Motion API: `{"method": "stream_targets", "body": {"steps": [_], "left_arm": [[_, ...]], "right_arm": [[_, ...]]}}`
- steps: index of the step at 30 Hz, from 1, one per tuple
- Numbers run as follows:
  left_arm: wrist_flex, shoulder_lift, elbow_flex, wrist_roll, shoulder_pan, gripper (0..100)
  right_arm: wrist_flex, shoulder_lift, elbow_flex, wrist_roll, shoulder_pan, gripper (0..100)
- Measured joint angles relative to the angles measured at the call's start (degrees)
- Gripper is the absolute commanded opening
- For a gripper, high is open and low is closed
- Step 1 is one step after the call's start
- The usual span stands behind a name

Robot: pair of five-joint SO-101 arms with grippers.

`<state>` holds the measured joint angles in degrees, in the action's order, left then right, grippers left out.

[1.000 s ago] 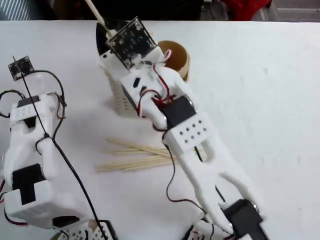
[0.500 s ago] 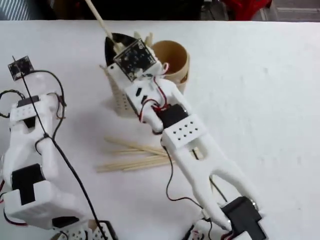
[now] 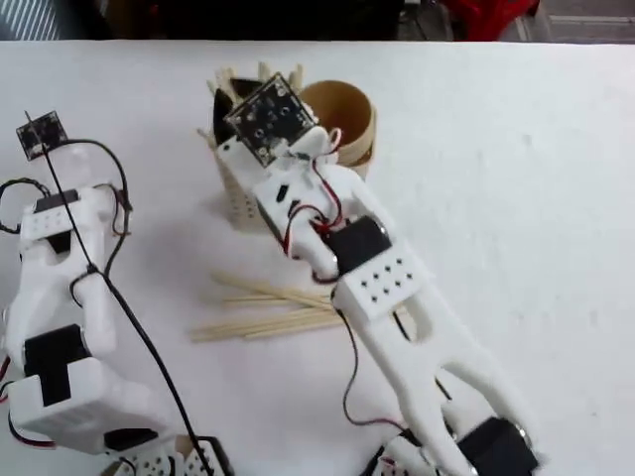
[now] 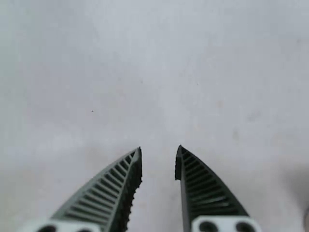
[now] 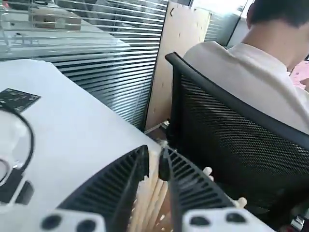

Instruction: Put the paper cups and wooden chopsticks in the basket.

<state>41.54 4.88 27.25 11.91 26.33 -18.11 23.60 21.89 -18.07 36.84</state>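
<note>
A white perforated basket [image 3: 236, 194] stands at the back middle of the table, with several wooden chopsticks [image 3: 224, 79] sticking up out of it. My right gripper [image 5: 153, 162] hangs over its mouth, slightly open, and pale chopsticks [image 5: 153, 193] show through the narrow gap. A brown paper cup [image 3: 349, 111] stands against the basket's right side; I cannot tell whether it is inside. More chopsticks [image 3: 266, 309] lie loose on the table beside the right arm [image 3: 377, 278]. My left gripper [image 4: 158, 155] is open over bare table, holding nothing.
The left arm [image 3: 58, 297] stands at the table's left edge. A small black circuit board [image 3: 42, 132] with a black cable is mounted at its gripper end. The table's right half [image 3: 516, 178] is free.
The long chopstick that stuck up from the right gripper has dropped into the basket. The right gripper came down slightly over the basket. The left arm stayed still.
</note>
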Motion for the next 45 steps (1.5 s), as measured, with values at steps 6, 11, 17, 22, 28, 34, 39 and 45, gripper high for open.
{"method": "stream_targets", "body": {"steps": [6, 11, 17, 22, 28, 34, 39, 45], "left_arm": [[0.00, 0.00, 0.00, 0.00, 0.00, 13], [0.00, 0.00, 0.00, 0.00, 0.00, 13], [0.00, 0.00, 0.00, 0.00, 0.00, 13], [0.00, 0.00, 0.00, 0.00, 0.00, 13], [0.00, 0.00, 0.00, 0.00, 0.00, 13], [0.00, 0.00, 0.00, 0.00, 0.00, 13], [0.00, 0.00, 0.00, 0.00, 0.00, 13], [0.00, 0.00, 0.00, 0.00, 0.00, 13]], "right_arm": [[-31.12, 10.99, -0.09, -5.27, 2.20, 11.7], [-46.42, 8.44, 3.69, -15.47, 2.99, 13.1], [-38.24, -6.59, 15.12, -22.42, 4.40, 13.1], [-28.13, -19.34, 16.00, -23.30, 5.63, 13.1], [-26.11, -26.29, 14.68, -23.30, 5.27, 12.9], [-25.85, -28.31, 12.66, -23.30, 3.08, 1.6], [-25.93, -28.40, 11.96, -23.30, 2.37, 1.6], [-29.80, -23.30, 12.04, -22.07, 2.37, 1.7]]}}
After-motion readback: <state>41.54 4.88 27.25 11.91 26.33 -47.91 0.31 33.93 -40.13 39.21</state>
